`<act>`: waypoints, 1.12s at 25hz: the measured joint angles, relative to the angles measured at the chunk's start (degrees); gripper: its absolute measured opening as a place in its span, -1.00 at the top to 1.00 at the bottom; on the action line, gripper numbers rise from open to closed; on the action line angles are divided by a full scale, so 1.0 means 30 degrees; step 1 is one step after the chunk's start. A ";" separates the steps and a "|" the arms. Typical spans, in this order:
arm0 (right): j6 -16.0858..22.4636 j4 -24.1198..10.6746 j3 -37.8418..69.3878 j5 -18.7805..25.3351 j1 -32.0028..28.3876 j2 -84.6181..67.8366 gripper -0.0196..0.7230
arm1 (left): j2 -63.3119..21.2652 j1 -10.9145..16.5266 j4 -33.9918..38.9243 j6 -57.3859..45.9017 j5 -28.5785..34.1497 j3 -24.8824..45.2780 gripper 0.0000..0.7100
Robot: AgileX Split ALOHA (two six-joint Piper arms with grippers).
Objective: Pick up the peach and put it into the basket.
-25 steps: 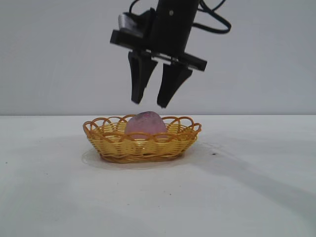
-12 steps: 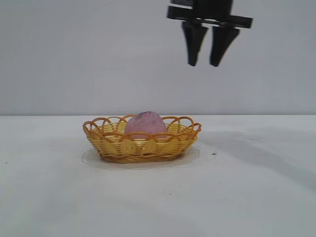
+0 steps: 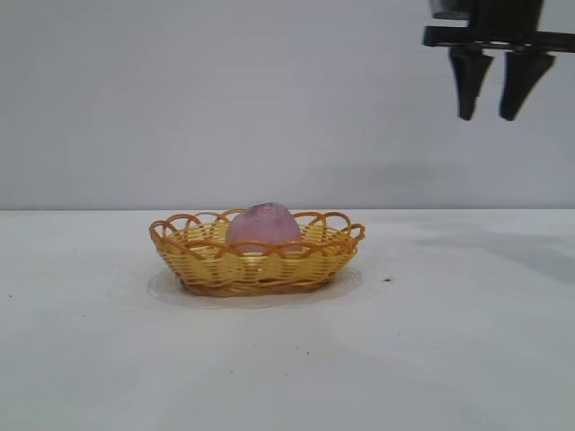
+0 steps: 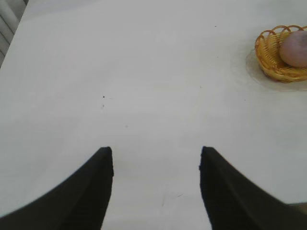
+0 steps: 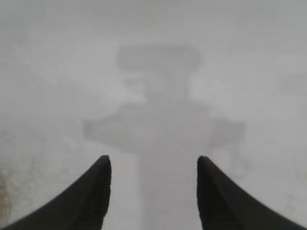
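The dusty pink peach [image 3: 263,225] rests inside the yellow woven basket [image 3: 207,268] with its orange looped rim, on the white table left of centre. High at the upper right hangs my right gripper [image 3: 490,117], open and empty, well away from the basket. Its wrist view shows the open right gripper [image 5: 153,160] over bare table and its own shadow. In the left wrist view my left gripper [image 4: 156,152] stands open with nothing between its fingers, far from the basket [image 4: 269,60] and the peach [image 4: 294,48] seen at the picture's edge.
The white table [image 3: 431,341] spreads flat around the basket, with a few small dark specks [image 3: 387,279] on it. A plain grey wall stands behind.
My right gripper has risen and swung away to the right, from just above the peach to the upper right corner. The peach stays in the basket.
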 joint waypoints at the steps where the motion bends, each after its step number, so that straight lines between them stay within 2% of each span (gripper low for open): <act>1: 0.0000 0.0000 0.0270 0.0000 -0.0244 -0.0127 0.02 | 0.0000 0.0000 0.0000 0.0000 0.0000 0.0000 -0.11; 7: 0.0000 -0.0078 0.2360 0.0028 -0.1078 -0.1772 0.02 | 0.0000 0.0000 0.0000 0.0000 0.0000 0.0000 -0.11; 13: 0.0000 -0.0129 0.6072 0.0028 -0.1157 -0.4811 0.02 | 0.0000 0.0000 0.0000 0.0000 0.0000 0.0000 -0.11; 19: 0.0000 -0.1048 0.9900 0.0028 -0.1157 -0.9161 0.02 | 0.0000 0.0000 0.0000 0.0000 0.0000 0.0000 -0.11; 28: 0.0000 -0.1064 1.4664 0.0028 -0.1157 -1.5606 0.02 | 0.0000 0.0000 0.0000 0.0000 0.0000 0.0000 -0.11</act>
